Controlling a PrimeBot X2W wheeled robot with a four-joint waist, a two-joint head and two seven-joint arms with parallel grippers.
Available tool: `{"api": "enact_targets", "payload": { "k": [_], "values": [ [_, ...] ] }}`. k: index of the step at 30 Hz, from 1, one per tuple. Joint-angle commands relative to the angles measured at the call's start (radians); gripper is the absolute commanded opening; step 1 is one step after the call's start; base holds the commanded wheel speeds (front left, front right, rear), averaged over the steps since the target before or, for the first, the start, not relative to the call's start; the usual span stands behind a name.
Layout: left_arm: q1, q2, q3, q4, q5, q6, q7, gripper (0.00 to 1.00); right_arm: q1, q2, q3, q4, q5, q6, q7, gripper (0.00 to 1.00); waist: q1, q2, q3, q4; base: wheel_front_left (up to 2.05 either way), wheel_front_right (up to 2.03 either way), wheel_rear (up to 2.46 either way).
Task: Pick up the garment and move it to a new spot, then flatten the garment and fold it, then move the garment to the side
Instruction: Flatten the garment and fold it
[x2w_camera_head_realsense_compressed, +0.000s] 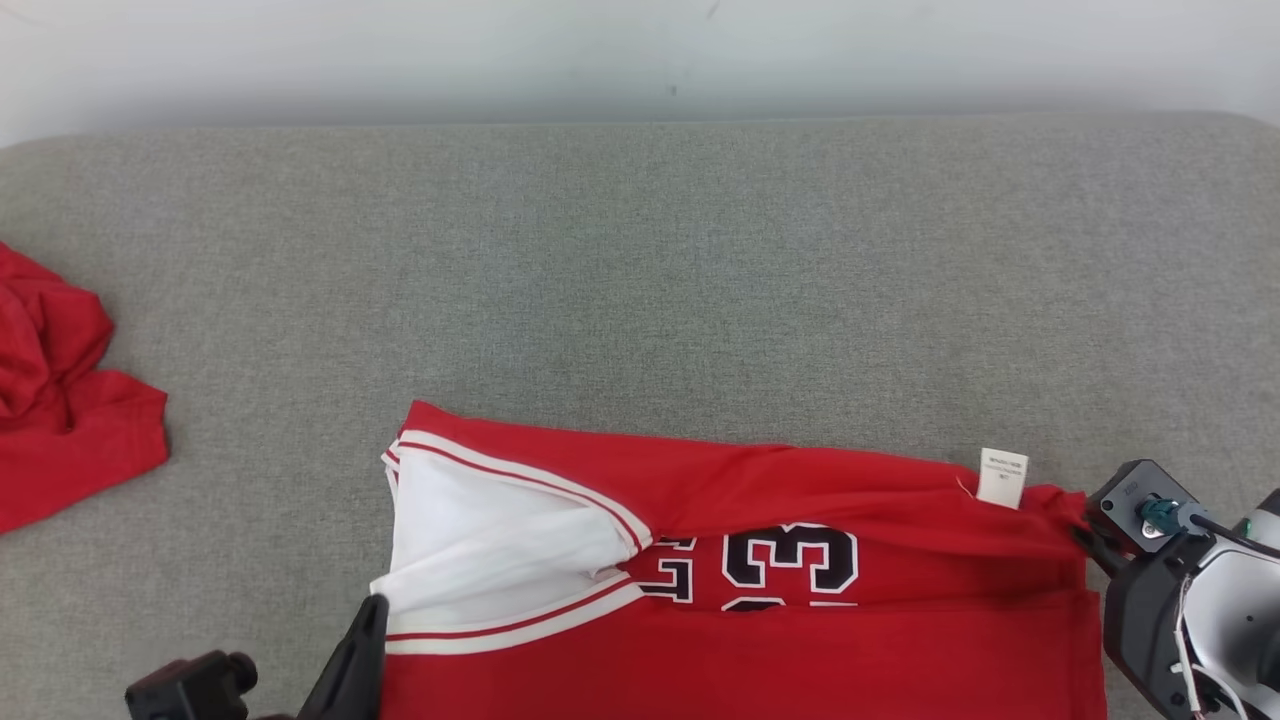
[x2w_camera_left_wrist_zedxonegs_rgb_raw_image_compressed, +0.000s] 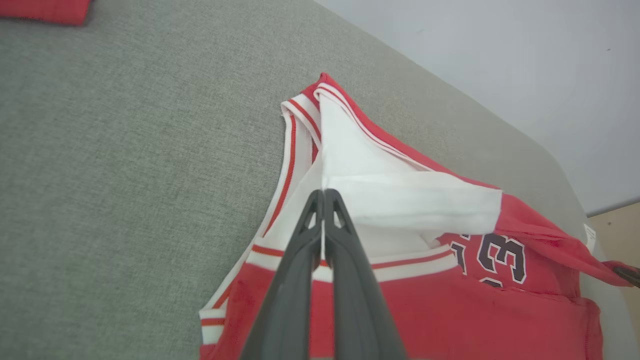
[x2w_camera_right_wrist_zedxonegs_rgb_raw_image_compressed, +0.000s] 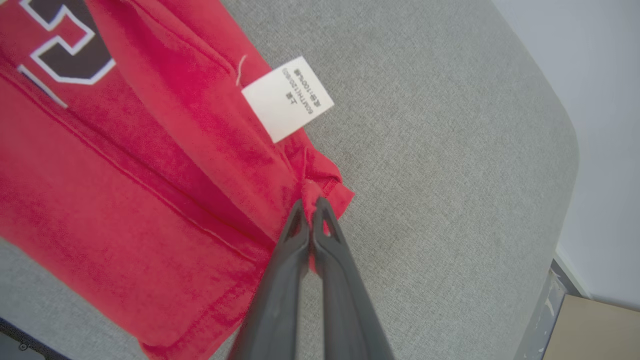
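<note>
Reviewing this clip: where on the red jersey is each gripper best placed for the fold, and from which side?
At its two ends, from the near edge. The jersey lies lengthwise across the grey surface, so the left gripper suits the turned-out white lining at the striped-trim end, the right gripper the hem corner beside the white label. Both are shut there now.

Head downward, wrists likely low, jersey (x2w_camera_head_realsense_compressed: 750, 660) shared

Bright, flat, diffuse light throughout.
Faint soft shadows hugging the edges of the garment (x2w_camera_head_realsense_compressed: 800, 650) and the second red cloth (x2w_camera_head_realsense_compressed: 60, 400); crisp weave on the grey surface (x2w_camera_head_realsense_compressed: 640, 250); bowed lines toward wrist-view borders, mild blur along the near fingers (x2w_camera_left_wrist_zedxonegs_rgb_raw_image_compressed: 290, 300).
</note>
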Motion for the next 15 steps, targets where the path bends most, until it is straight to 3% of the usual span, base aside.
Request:
{"api": "enact_targets", "payload": {
  "k": [1,2,3,4,10,15],
  "values": [
    [0.014,0.002,0.004,0.003,-0.004,-0.006,-0.009,0.0,-0.007,-0.01,0.007,0.005,0.007,0.001,0.006,0.0,0.0,0.0001,0.001,0.001,0.0,0.0,0.0],
    [0.017,0.003,0.007,0.006,-0.007,-0.006,-0.01,0.0,-0.012,-0.013,0.015,0.006,0.014,0.001,0.014,0.02,0.0,0.0001,0.002,0.002,0.0,0.0,0.0],
    [0.023,0.005,0.01,0.01,-0.01,-0.008,-0.011,0.0,-0.015,-0.014,0.016,0.007,0.025,0.001,0.021,0.41,0.0,0.0001,0.002,0.003,0.0,0.0,0.0],
    [0.029,0.006,0.009,0.014,-0.012,-0.011,-0.012,0.0,-0.019,-0.014,0.012,0.012,0.036,0.001,0.025,1.0,0.0,0.0001,0.002,0.004,0.0,0.0,0.0],
    [0.046,-0.003,0.003,0.029,-0.029,-0.02,-0.005,0.0,0.012,0.033,-0.077,0.004,0.14,0.001,-0.001,1.0,0.0,0.0001,0.001,0.014,0.0,0.0,0.0],
    [0.047,-0.011,-0.011,0.066,-0.024,-0.024,-0.007,0.0,0.089,0.153,-0.294,-0.007,0.201,0.001,-0.093,1.0,0.0,0.0001,-0.007,0.027,0.0,0.0,0.0]
  ]
}}
